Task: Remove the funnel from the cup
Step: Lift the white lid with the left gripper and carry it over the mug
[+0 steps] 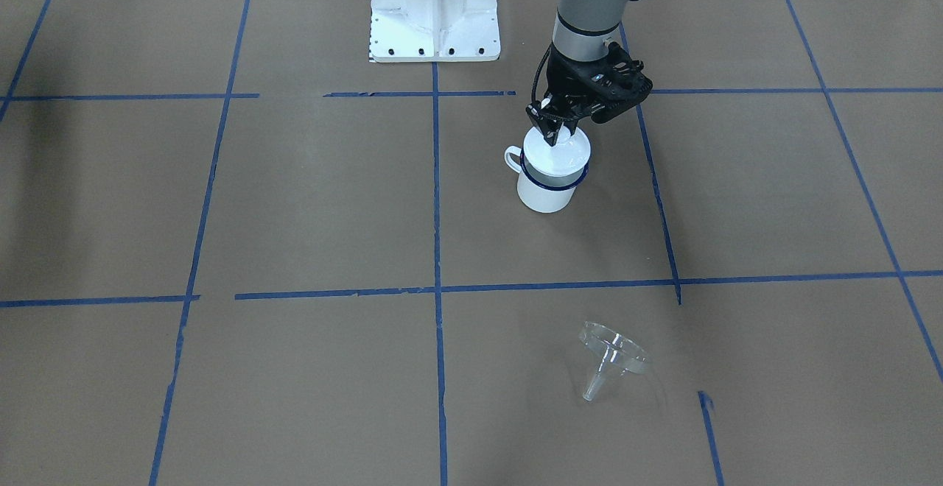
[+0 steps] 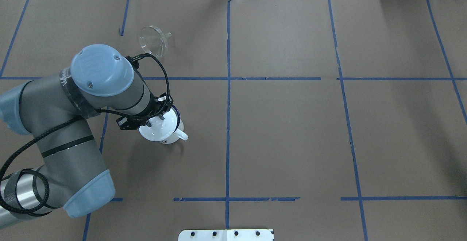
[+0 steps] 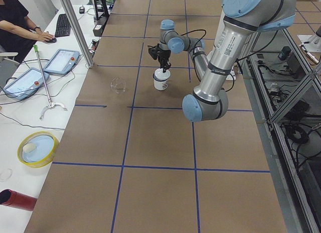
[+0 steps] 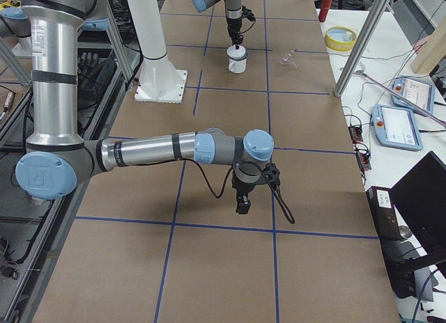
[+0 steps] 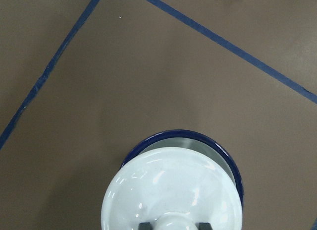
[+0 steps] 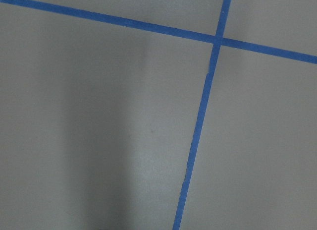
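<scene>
The funnel (image 1: 611, 357) lies on its side on the table (image 1: 295, 213), well apart from the cup (image 1: 545, 193). The left gripper (image 1: 554, 131) pinches the knob (image 5: 173, 221) of a white lid (image 1: 570, 153) askew over the cup; a slipping pinch could drop it and tip the cup. Only the right-end side view shows the right gripper (image 4: 242, 203), jaws unreadable there.

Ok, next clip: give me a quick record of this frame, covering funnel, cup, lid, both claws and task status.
funnel: on its side on the table, apart from the cup, nothing touching it
cup: upright
lid: white dome over the cup's mouth, tilted
left claw: closed on the lid's knob
right claw: above bare table, far from the cup; open or shut unclear
task status: funnel already out of the cup
</scene>
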`<state>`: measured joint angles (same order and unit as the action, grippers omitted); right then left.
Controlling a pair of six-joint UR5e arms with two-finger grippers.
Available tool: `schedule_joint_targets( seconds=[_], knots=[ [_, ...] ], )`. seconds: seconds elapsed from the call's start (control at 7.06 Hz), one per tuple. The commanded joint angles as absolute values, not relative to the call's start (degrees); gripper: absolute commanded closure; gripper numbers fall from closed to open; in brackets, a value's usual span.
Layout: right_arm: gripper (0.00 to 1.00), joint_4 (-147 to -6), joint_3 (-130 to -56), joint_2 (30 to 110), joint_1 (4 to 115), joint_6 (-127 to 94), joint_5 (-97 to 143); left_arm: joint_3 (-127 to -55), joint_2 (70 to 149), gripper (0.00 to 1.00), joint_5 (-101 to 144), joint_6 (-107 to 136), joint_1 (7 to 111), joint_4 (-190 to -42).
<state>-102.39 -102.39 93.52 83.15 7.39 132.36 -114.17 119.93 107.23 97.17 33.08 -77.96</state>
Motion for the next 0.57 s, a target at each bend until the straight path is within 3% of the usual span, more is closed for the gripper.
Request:
schedule_joint_targets(
  seconds=[0.0,0.43],
  knots=[
    [0.0,-102.39,-102.39,93.52,83.14,7.38,132.36,-113.39,120.32,1.0,107.23,96.68,33.57,-78.66],
    [0.0,-102.39,-102.39,93.52,83.14,7.38,132.36,-111.27,121.2,1.0,107.23,96.59,34.19,-79.45]
  ],
)
